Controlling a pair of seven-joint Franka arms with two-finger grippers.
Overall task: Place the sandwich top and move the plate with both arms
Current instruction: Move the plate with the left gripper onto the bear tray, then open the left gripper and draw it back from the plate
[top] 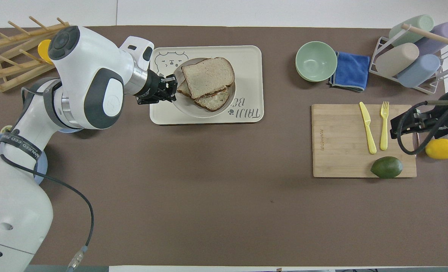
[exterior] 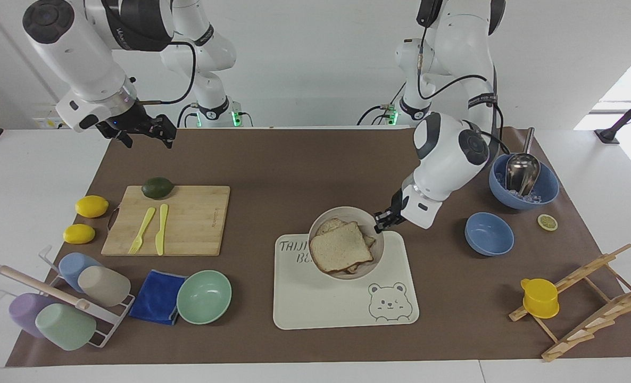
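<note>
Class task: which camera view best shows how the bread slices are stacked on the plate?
The overhead view: the sandwich top lies skewed over lower slices on the plate. The facing view shows the same stack more slantwise, the lower slices mostly covered.

I see two arms with glossy white rounded shells and dark grey bands at the joints. Each elbow ends in a round dark grey cap with a ring of small dimples. Black cables loop loosely along both arms, strapped down by black bands printed with white letters. Just above each hand sits a silver metal ring. The left gripper (exterior: 384,222) and the right gripper (exterior: 153,130) are black and angular. A green light glows at each base.
</note>
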